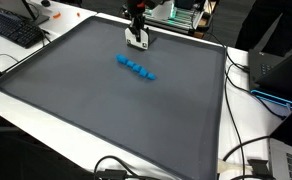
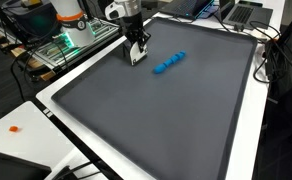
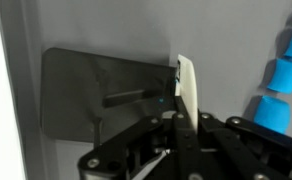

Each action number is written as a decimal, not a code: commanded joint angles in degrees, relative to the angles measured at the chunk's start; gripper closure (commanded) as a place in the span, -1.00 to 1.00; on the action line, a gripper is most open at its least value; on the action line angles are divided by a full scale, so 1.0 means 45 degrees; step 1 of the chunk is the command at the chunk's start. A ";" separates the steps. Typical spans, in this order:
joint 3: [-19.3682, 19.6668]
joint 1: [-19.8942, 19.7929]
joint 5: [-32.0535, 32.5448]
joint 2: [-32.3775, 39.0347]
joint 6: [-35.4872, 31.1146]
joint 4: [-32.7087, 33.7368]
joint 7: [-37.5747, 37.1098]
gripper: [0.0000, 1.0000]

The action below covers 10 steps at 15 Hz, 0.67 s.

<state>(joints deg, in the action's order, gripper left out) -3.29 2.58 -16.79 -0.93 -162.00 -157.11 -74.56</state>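
- One gripper stands near the far edge of the mat, pointing straight down in both exterior views.
- Both fingers are closed on a thin white piece, which stands on edge between them in the wrist view.
- Part of the work looks done, in my judgement: the white piece is gripped and held upright.
- Nothing shows the white piece let go, so the release is not yet done.
- Whether its lower edge touches the mat or hangs just above it I cannot tell. The wrist view shows its shadow close beneath, so it sits low.
- Several blue blocks lie in a short slanting row on the mat, nearer the middle.
- None of the blue blocks touches the gripper or the white piece. They lie near but apart, and show at the right edge of the wrist view.
- Each blue block appears to sit against its neighbour, and the row looks undisturbed.
- A few other things sit off the mat, well away from the gripper: a keyboard at one corner and cables along one side.
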 commanded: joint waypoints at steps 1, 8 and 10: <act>-0.0131 0.0134 0.0437 0.0564 -0.0024 -0.0024 -0.0217 0.98; -0.0300 0.0352 0.0633 0.0690 -0.0010 0.0006 0.0615 0.98; -0.0281 0.0334 0.0907 0.0719 0.0021 0.0020 0.0589 0.98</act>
<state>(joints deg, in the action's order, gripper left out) -4.07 3.59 -14.21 -0.62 -162.01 -156.91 -72.42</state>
